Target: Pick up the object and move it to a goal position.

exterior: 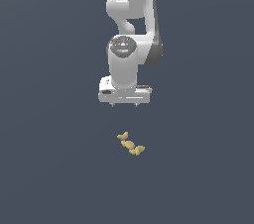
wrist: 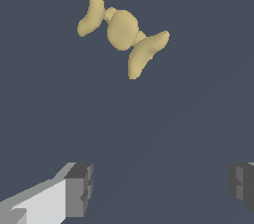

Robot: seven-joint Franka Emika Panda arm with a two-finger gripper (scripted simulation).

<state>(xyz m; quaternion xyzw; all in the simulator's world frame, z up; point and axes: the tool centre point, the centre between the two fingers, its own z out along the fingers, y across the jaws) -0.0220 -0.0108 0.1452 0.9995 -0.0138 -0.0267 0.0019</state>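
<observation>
The object is a small tan-yellow knobbly thing of several rounded lobes, lying on the dark grey floor. In the wrist view the object shows a round middle lobe with a curved lobe at each end. My gripper hangs from the white arm, above the object and a little toward the exterior view's left of it, not touching it. In the wrist view the gripper is open and empty, its two fingertips far apart, with the object beyond them.
The floor is a plain dark grey surface all around. The white arm rises behind the gripper to the exterior view's top edge.
</observation>
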